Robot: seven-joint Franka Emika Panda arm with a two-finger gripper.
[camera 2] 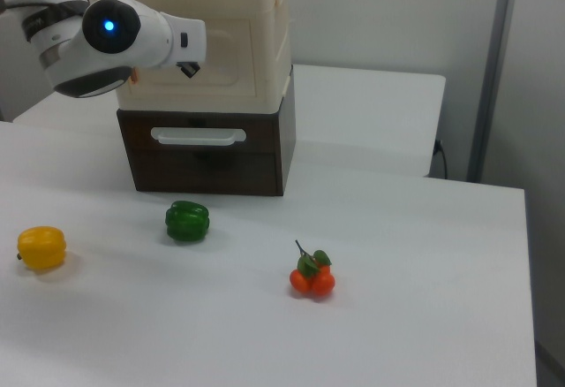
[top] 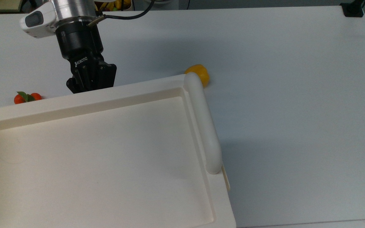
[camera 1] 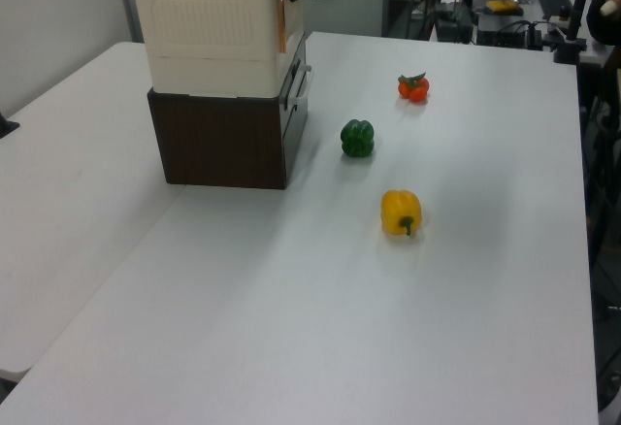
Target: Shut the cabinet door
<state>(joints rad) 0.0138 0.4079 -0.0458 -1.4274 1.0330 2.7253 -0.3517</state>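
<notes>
In the top view, the orange fruit (top: 27, 97) lies on the white table (top: 280, 79) to the left of the gripper (top: 89, 85). The gripper sits at the far rim of the cabinet (top: 100, 158); it is clenched. In the right view the cabinet door (camera 2: 225, 60) lies flush in the cabinet's front, just beside the arm's head. The yellow pepper (top: 198, 73) lies to the gripper's right, behind the rounded bar (top: 203, 123).
</notes>
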